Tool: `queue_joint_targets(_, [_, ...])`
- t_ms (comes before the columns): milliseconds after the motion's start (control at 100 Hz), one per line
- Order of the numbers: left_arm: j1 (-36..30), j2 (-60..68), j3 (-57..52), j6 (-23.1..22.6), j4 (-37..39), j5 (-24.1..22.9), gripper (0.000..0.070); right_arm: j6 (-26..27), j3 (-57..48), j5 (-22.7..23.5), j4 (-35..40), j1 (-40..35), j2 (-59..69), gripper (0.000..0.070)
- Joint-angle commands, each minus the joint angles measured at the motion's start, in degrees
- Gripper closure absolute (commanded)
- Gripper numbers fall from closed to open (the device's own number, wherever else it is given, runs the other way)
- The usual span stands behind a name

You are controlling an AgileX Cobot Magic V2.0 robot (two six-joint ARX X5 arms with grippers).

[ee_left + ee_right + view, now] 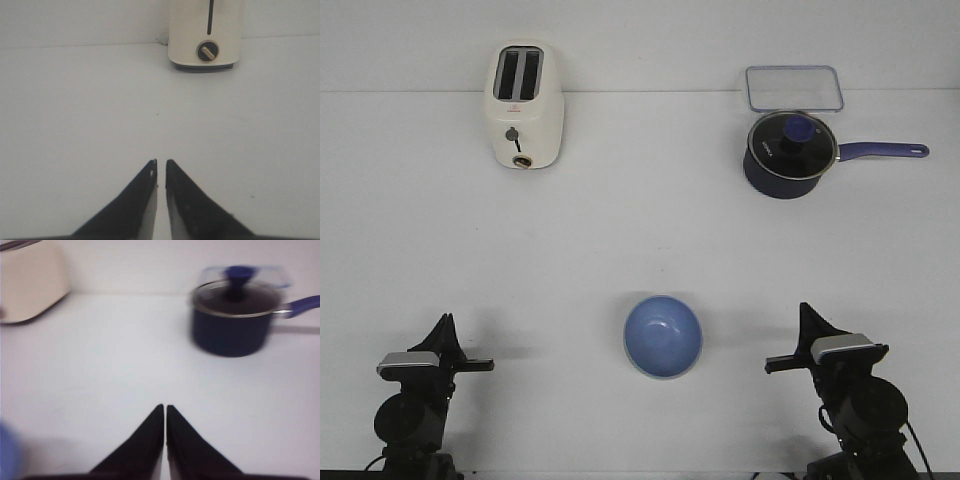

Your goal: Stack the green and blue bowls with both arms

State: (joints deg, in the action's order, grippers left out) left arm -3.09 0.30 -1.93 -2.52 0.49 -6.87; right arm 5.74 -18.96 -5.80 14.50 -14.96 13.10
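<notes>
The light blue bowl (663, 336) sits upright on the white table near the front, midway between my two arms. A blurred sliver of it shows at the edge of the right wrist view (7, 450). No green bowl shows on its own in any view; it is hidden or out of view. My left gripper (445, 320) rests low at the front left, shut and empty, well left of the bowl; its wrist view (161, 161) shows only a thin slit between the fingers. My right gripper (806, 310) is moving at the front right, shut and empty (165, 406).
A cream toaster (524, 105) stands at the back left, also in the left wrist view (206, 35). A dark navy lidded saucepan (790, 152) with its long handle pointing right stands at the back right (232, 317). A clear rectangular lid (794, 88) lies behind it.
</notes>
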Motion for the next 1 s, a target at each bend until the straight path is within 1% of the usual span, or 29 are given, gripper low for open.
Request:
queue_joint_targets(0, [0.13,-0.13,1.14,-0.87,0.98,0.26,0.0685,-4.04,4.35,4.61,-3.41,7.41,-4.09,0.0691])
queue_joint_targets(50, [0.13,-0.13,1.14,-0.87,0.98,0.28,0.0685,-4.15,7.32,5.79,-4.2,11.02,-6.93,0.0691])
queue_joint_targets(110, [0.13,-0.13,1.14,-0.87,0.98,0.28,0.0685,-4.04,10.43,5.86,-4.63,14.29,-9.73,0.0691])
queue_joint_targets(200, [0.13,-0.13,1.14,-0.87,0.98,0.28,0.0685,-3.8,14.21,5.86,-5.33,16.57,-12.48,0.0691])
queue_joint_targets(360, [0.13,-0.13,1.14,-0.87,1.01,0.28,0.0685,-4.48,18.25,5.84,-6.82,16.63,-13.03,0.0691])
queue_joint_targets(670, [0.13,-0.13,1.14,-0.87,1.16,0.35,0.0685,-4.5,18.25,5.84,-8.55,16.63,-13.03,0.0691])
queue_joint_targets(990, [0.13,-0.11,1.14,-0.87,1.14,0.35,0.0685,-4.5,18.23,5.81,-8.5,16.63,-13.03,0.0691])
